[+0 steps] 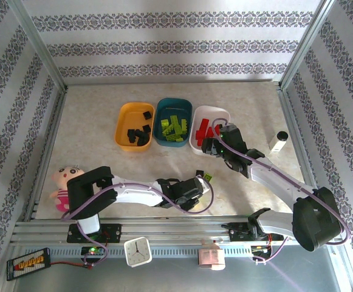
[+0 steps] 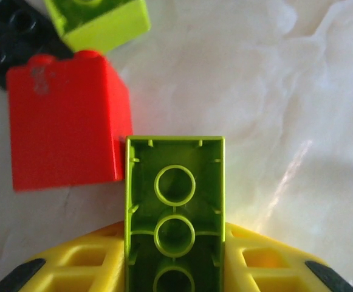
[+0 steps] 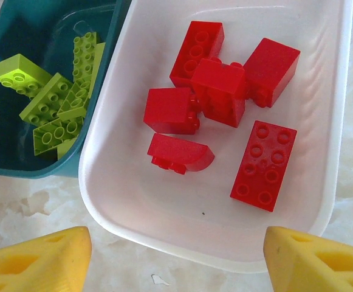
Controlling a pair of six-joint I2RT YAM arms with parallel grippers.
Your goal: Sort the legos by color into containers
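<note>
Looking down from above, three trays stand close together in a row on the marble-patterned tabletop (image 1: 91,103). The orange-yellow tray (image 1: 123,117) on the left holds about six black bricks (image 1: 141,134). The dark teal tray (image 1: 161,107) in the middle holds a heap of lime green bricks (image 1: 175,128), which overlap too much to count. The white tray (image 1: 195,141) on the right holds red bricks (image 1: 204,129). The right pincer (image 1: 208,146) hangs at the near edge of the white tray. The left pincer (image 1: 204,181) is low over the tabletop, on the near side of the trays, with one held green brick (image 1: 208,177) at its tip. One white cylinder (image 1: 277,142) stands to the right of the trays. One doll (image 1: 64,182) lies at the near left.

From the left wrist, the left pincer is closed on the held green brick. The brick is hollow side up, clamped between two yellow fingers (image 2: 73,267). One loose red brick (image 2: 67,121) lies on the tabletop, touching the held brick's far left corner. Beyond it lie one loose green brick (image 2: 100,21) and one loose black brick (image 2: 6,36), both cut off by the frame.

From the right wrist, the right pincer is open. Its two yellow fingertips (image 3: 322,261) are wide apart at the near rim of the white tray, with nothing between them. Six red bricks lie inside that tray. The dark teal tray sits just to its left, with lime green bricks piled in it.
</note>
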